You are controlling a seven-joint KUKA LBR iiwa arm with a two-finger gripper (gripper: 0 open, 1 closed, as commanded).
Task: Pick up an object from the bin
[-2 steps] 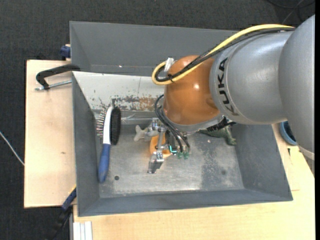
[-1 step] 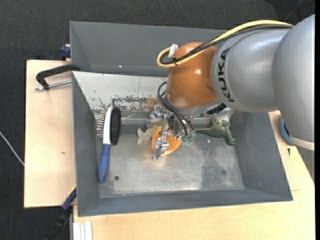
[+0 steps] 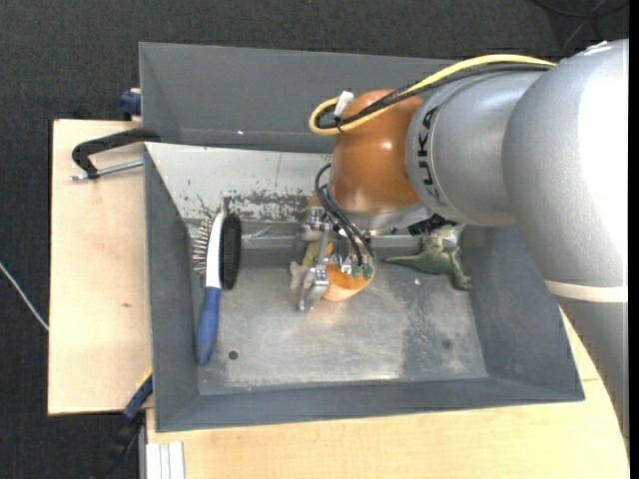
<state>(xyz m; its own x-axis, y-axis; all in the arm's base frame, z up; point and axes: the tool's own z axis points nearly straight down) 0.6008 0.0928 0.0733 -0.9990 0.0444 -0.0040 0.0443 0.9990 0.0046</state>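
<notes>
1. The grey bin (image 3: 170, 297) has sloping walls. A hairbrush (image 3: 215, 267) lies lengthwise along the foot of the left wall, with its blue handle toward the near edge and its dark bristle head toward the far wall. Only a thin strip of floor separates it from that wall.
2. To the right of the brush there is a bare band of floor. It joins the near half of the bin floor, which lies open along the front wall (the widest free room in the bin).
3. The pincer (image 3: 312, 285) is down at the floor around the middle of the bin, a little toward the far wall. How far open it is cannot be told. A small rounded orange thing (image 3: 349, 279) sits right against its right side, and whether it is gripped cannot be told either.
4. A green toy figure (image 3: 437, 259) lies just right of the orange thing and apart from it, near the foot of the right wall.
5. The arm (image 3: 519, 138) and its orange cover (image 3: 369, 163) pass over the right wall and the far right corner.
</notes>
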